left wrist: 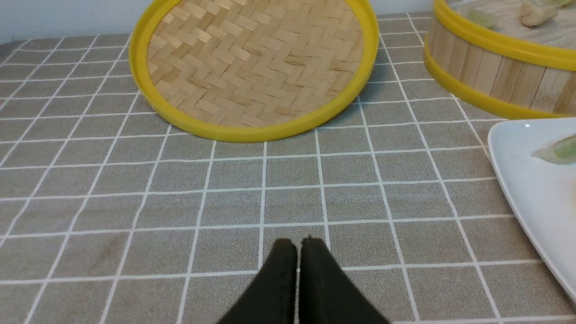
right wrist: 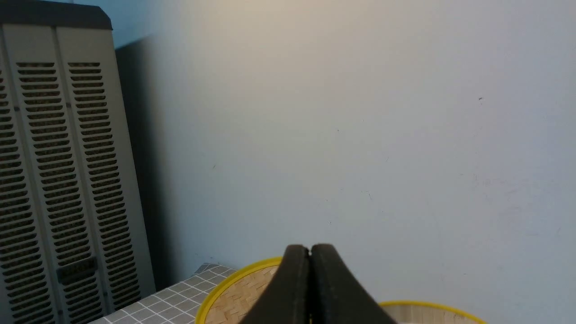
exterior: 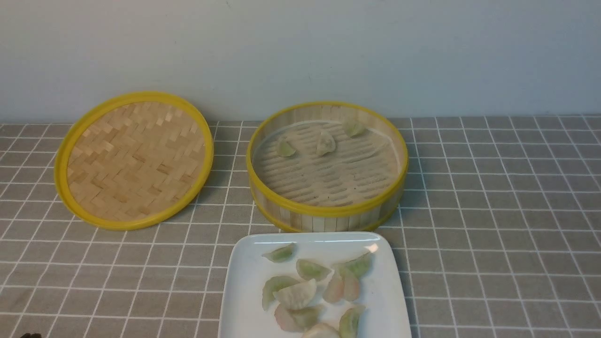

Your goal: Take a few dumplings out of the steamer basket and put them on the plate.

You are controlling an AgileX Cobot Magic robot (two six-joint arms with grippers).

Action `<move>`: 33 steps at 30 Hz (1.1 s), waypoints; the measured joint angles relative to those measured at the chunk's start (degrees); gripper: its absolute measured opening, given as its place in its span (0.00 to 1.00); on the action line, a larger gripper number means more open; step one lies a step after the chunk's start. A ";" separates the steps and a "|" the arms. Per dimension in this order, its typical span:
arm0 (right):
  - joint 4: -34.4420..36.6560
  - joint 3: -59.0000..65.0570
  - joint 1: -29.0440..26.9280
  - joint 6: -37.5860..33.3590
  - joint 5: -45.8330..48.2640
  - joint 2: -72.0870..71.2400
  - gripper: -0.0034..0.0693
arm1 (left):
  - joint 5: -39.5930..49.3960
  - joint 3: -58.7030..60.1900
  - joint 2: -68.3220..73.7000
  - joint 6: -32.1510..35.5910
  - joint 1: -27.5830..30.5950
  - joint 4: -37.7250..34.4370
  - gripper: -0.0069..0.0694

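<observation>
Three dumplings (exterior: 326, 142) left in steamer basket (exterior: 327, 212), all toward its far side, spaced apart on slatted floor. Abt nine more on plate (exterior: 239, 291), clustered mid-plate, several touching or overlapping; one pale green lies alone near far edge. Plate just in front of basket, nearly touching its near wall, cut off by frame bottom. Basket upright on grey checked tablecloth (exterior: 493, 211). Woven lid (exterior: 134, 159) to basket's left, tilted, far rim propped on wall (exterior: 300, 47). L gripper (left wrist: 298, 245) low over bare cloth, near lid, jaws pressed together, nothing btwn. R gripper (right wrist: 309, 252) raised, facing wall, jaws closed, empty. Louvred grey cabinet (right wrist: 58, 180) seen beyond table corner in right wrist view
</observation>
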 joint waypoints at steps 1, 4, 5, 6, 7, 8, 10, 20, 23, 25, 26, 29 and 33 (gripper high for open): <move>0.00 0.00 0.00 0.04 0.00 0.00 0.03 | 0.00 0.00 0.00 0.00 0.00 0.00 0.08; 0.70 0.00 0.00 0.15 0.00 0.00 0.03 | 0.00 0.00 0.00 0.00 0.00 0.00 0.08; 1.52 0.00 0.00 -0.20 0.00 0.00 0.03 | 0.00 0.00 0.00 0.00 0.00 0.00 0.08; 3.09 0.00 0.00 -1.07 0.00 0.00 0.03 | 0.00 0.00 0.00 0.00 0.00 0.00 0.08; 4.18 0.00 0.00 -2.19 0.00 0.00 0.03 | 0.00 0.00 0.00 0.00 0.00 0.00 0.08; 6.22 0.00 0.00 -4.20 0.00 0.00 0.03 | 0.00 0.00 0.00 0.00 0.00 0.00 0.08; 10.62 0.00 0.00 -9.14 0.00 0.00 0.03 | 0.00 0.00 0.00 0.00 0.00 0.00 0.08; 15.61 0.50 -0.70 -17.48 1.01 -0.50 0.03 | 0.00 0.00 0.00 0.00 0.00 0.00 0.08; 15.33 2.69 -8.18 -17.59 1.26 -0.96 0.03 | 0.00 0.00 0.00 0.00 0.00 0.00 0.08; 15.10 5.41 -15.64 -17.71 1.38 -1.03 0.03 | 0.00 0.00 0.00 0.00 0.02 0.00 0.08; 14.77 7.09 -19.37 -17.77 1.50 -1.03 0.03 | 0.00 0.00 0.00 0.00 0.02 0.00 0.08; 12.88 12.54 -28.91 -17.87 1.74 -1.28 0.03 | 0.00 0.00 0.00 0.00 0.02 0.00 0.08; 10.70 20.76 -36.08 -17.93 2.14 -3.26 0.03 | 0.00 0.00 0.00 0.00 0.02 0.00 0.08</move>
